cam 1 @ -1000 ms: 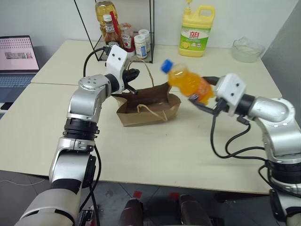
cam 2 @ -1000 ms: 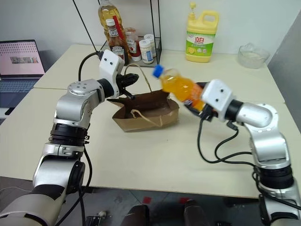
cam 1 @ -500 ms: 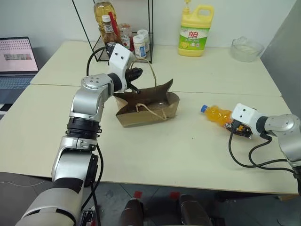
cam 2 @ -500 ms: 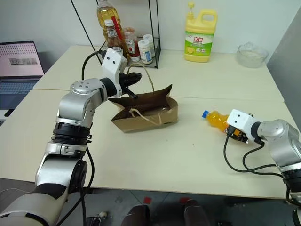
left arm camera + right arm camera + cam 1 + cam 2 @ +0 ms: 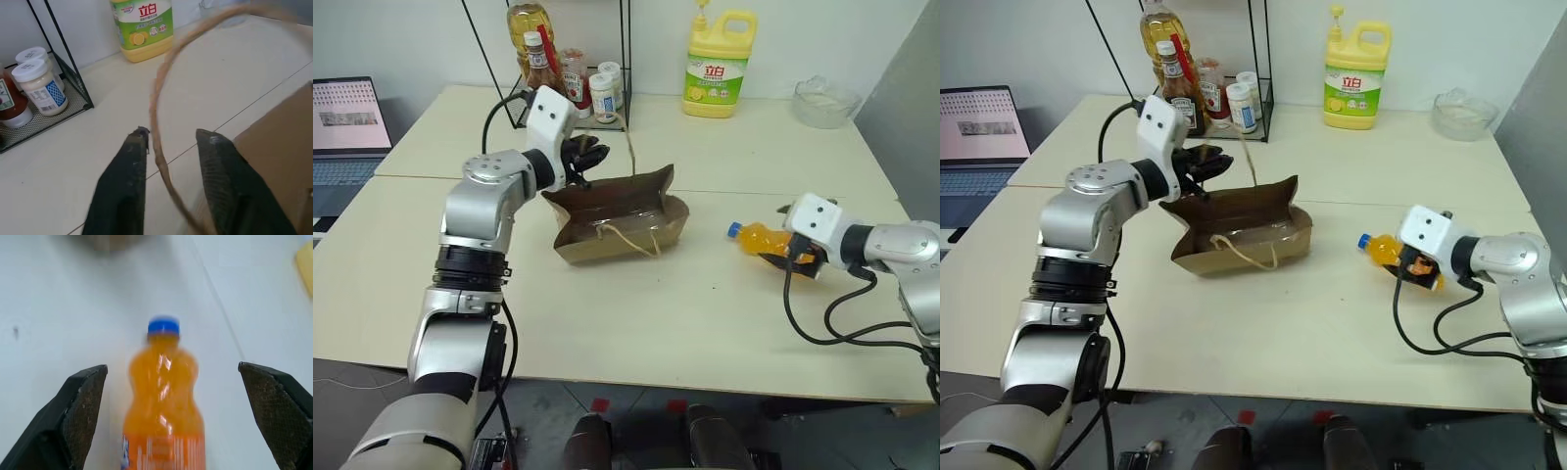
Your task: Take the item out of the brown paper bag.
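Bottle point(image 5: 161, 401): we count one, lying on the beige table point(image 5: 636, 323) at 3 o'clock of one paper bag point(image 5: 622, 215), between the right gripper's point(image 5: 173, 411) wide-open fingers. Left gripper point(image 5: 168, 142) fingers apart around one rope handle point(image 5: 161, 93).

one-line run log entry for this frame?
left gripper: open, rope handle between fingers | right gripper: open around orange bottle | bottle: lying on table, out of brown paper bag

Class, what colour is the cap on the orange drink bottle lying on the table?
Blue; the cap shows best in the right wrist view.
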Controlling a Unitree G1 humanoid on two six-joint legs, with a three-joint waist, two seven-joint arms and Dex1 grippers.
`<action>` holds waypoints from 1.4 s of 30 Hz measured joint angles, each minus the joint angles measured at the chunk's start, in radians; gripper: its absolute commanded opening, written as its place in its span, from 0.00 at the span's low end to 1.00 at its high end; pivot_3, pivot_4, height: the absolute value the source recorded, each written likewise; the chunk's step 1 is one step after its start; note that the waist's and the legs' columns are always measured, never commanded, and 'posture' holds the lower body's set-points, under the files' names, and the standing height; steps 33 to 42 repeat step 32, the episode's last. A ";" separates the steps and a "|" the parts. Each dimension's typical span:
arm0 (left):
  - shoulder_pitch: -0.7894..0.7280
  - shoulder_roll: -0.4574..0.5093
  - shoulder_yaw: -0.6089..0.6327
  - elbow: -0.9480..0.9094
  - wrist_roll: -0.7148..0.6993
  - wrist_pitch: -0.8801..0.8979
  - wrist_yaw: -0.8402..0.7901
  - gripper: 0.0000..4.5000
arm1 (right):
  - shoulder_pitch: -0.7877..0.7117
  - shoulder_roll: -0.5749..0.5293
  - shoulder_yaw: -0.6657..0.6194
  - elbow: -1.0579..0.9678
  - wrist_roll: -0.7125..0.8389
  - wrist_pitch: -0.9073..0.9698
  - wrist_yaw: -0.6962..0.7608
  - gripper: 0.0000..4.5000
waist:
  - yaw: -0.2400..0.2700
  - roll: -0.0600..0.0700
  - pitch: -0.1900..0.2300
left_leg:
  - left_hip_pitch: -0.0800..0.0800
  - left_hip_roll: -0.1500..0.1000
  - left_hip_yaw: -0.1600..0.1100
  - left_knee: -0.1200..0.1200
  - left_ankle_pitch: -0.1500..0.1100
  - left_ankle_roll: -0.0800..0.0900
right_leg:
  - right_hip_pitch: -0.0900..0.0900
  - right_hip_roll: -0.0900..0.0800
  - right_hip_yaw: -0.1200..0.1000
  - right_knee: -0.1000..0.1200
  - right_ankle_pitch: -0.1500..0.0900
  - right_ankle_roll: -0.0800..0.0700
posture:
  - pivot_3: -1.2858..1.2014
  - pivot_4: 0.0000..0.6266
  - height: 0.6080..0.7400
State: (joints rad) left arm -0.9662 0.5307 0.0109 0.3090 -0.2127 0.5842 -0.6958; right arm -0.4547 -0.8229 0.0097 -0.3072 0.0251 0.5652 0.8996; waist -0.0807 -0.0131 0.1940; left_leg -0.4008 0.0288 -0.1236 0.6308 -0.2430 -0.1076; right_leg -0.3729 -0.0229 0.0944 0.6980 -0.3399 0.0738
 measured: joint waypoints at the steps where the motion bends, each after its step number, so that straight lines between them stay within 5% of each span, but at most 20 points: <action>1: -0.001 0.011 0.003 0.005 -0.002 0.004 -0.006 0.61 | -0.001 0.029 0.000 -0.017 0.011 0.020 -0.020 1.00 | 0.000 0.000 0.000 | 0.000 0.000 0.000 0.000 0.000 0.000 | 0.000 0.000 0.000 0.000 0.000 0.000 | 0.52 0.24 1.00; 7: -0.003 0.087 0.067 -0.017 -0.066 0.111 -0.044 0.99 | 0.033 0.146 0.000 -0.057 0.036 0.055 -0.140 1.00 | -0.001 0.000 0.000 | -0.001 0.000 -0.001 0.000 0.000 0.000 | 0.000 0.000 -0.001 0.000 0.000 0.000 | 0.52 0.24 1.00; 12: 0.149 0.156 0.207 -0.240 -0.161 0.216 -0.032 0.99 | 0.133 0.263 -0.042 -0.100 0.055 0.058 -0.257 1.00 | -0.003 0.000 0.000 | 0.000 0.001 0.000 -0.001 0.000 0.000 | 0.000 0.000 -0.001 0.001 0.000 0.000 | 0.52 0.24 1.00; 16: 0.470 0.134 0.341 -0.440 -0.147 0.175 0.077 0.99 | 0.258 0.381 -0.092 -0.188 0.078 0.048 -0.357 1.00 | -0.005 0.001 -0.001 | 0.002 0.002 0.000 -0.002 0.000 0.000 | -0.001 0.001 0.001 0.001 0.000 0.000 | 0.52 0.24 1.00; 21: 0.871 0.012 0.391 -0.577 -0.052 0.018 0.205 0.99 | 0.437 0.518 -0.094 -0.276 0.077 0.023 -0.471 1.00 | 0.011 -0.004 -0.004 | 0.002 0.002 0.000 -0.001 -0.002 0.003 | 0.001 0.000 0.001 0.001 0.000 0.000 | 0.52 0.24 1.00; 26: 1.114 -0.161 0.344 -0.715 0.005 -0.048 0.334 0.99 | 0.573 0.626 -0.083 -0.289 0.073 0.009 -0.579 1.00 | 0.035 -0.007 -0.006 | 0.002 0.001 0.001 -0.001 -0.002 0.003 | 0.002 -0.001 0.002 -0.001 0.000 0.000 | 0.52 0.24 1.00; 32: 1.175 -0.323 0.145 -0.798 0.062 -0.055 0.458 0.99 | 0.628 0.693 -0.066 -0.279 0.071 0.008 -0.675 1.00 | 0.046 -0.006 -0.011 | 0.004 0.001 0.000 -0.001 -0.002 0.003 | 0.003 0.000 0.002 -0.001 0.000 0.000 | 0.52 0.24 1.00; 42: 1.175 -0.323 0.145 -0.798 0.062 -0.055 0.458 0.99 | 0.628 0.693 -0.066 -0.279 0.071 0.008 -0.675 1.00 | 0.046 -0.006 -0.011 | 0.004 0.001 0.000 -0.001 -0.002 0.003 | 0.003 0.000 0.002 -0.001 0.000 0.000 | 0.52 0.24 1.00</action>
